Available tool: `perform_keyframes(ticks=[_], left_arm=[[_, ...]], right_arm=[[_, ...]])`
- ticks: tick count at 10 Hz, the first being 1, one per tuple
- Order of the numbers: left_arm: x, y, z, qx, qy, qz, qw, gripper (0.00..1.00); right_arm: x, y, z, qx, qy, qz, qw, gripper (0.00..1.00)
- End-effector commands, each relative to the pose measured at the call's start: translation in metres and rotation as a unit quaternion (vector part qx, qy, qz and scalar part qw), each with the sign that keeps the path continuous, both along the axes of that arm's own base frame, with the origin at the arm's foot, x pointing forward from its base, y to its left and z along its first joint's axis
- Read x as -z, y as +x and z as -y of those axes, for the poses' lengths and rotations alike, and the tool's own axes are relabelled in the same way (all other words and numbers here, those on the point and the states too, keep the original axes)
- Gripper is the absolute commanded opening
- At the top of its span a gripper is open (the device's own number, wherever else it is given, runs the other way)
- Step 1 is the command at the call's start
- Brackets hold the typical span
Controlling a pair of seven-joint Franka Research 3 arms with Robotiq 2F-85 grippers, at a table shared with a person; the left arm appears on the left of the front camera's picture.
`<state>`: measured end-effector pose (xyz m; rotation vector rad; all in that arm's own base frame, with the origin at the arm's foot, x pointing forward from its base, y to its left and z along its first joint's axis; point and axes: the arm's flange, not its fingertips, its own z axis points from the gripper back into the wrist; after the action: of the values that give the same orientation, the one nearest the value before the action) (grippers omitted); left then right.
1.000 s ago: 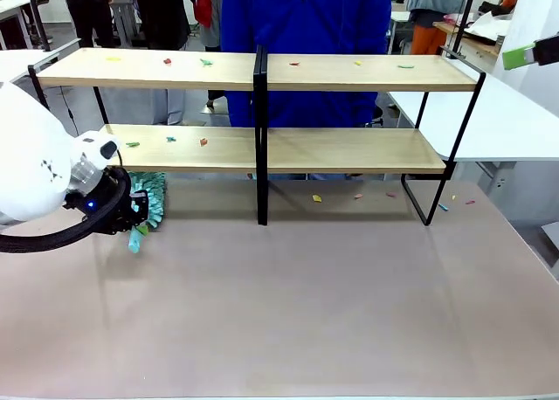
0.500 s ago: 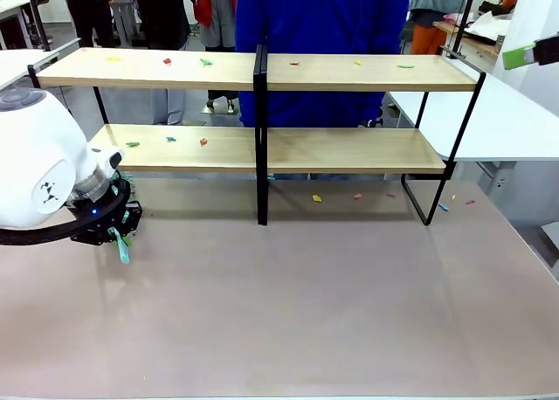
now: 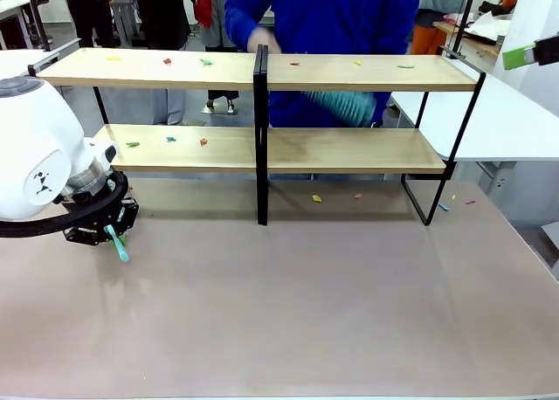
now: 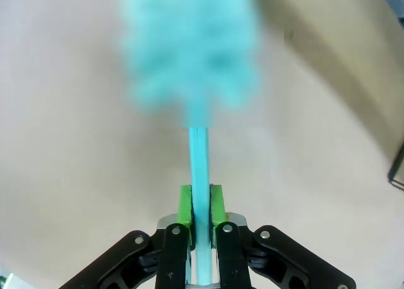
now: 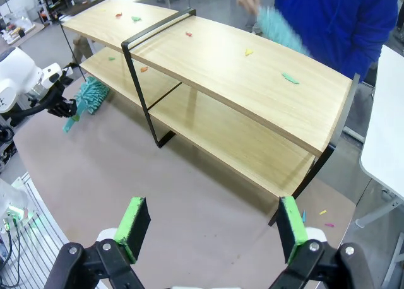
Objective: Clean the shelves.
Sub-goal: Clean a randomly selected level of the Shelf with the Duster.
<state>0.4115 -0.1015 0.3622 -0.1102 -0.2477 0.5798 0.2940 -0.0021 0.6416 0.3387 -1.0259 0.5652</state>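
The shelves (image 3: pixel 349 72) stand across the far half of the table, with small coloured scraps (image 3: pixel 204 62) on both wooden boards. My left gripper (image 3: pixel 108 228) is low at the table's left, in front of the lower board's left end, shut on the thin handle of a teal duster (image 3: pixel 118 245). In the left wrist view the green pads (image 4: pixel 185 207) clamp that handle, and the fluffy duster head (image 4: pixel 189 43) is blurred above the table. My right gripper (image 5: pixel 213 226) hangs open high at the table's right. A person in blue holds a second teal duster (image 3: pixel 342 106) behind the shelves.
More scraps (image 3: pixel 317 198) lie on the brown table under the shelves' right half. A white table (image 3: pixel 507 120) adjoins at the right. The person's duster hand (image 3: pixel 258 40) is near the upper board's centre post. People stand in the background.
My left arm has turned so the duster head is now hidden behind it, only the handle showing. The person has brought a teal duster into view behind the shelves' right half.
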Motion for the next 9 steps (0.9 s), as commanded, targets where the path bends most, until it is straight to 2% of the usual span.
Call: perform_keyframes(ticks=[1, 4, 7, 9], left_arm=[[0.01, -0.032, -0.002, 0.004, -0.024, 0.045, 0.999, 0.13], [0.004, -0.046, 0.001, 0.114, -0.075, 0.049, 0.989, 0.13], [0.0, -0.053, 0.001, 0.134, -0.081, 0.057, 0.986, 0.13], [-0.001, -0.062, 0.001, 0.177, -0.096, 0.047, 0.978, 0.13]], right_arm=[[0.001, 0.0, 0.0, -0.004, 0.0, 0.002, 1.0, 1.0], [0.001, 0.0, 0.0, -0.004, 0.0, 0.002, 1.0, 1.0], [0.001, 0.0, 0.0, -0.004, 0.0, 0.002, 1.0, 1.0], [0.001, 0.0, 0.0, -0.004, 0.0, 0.002, 1.0, 1.0]])
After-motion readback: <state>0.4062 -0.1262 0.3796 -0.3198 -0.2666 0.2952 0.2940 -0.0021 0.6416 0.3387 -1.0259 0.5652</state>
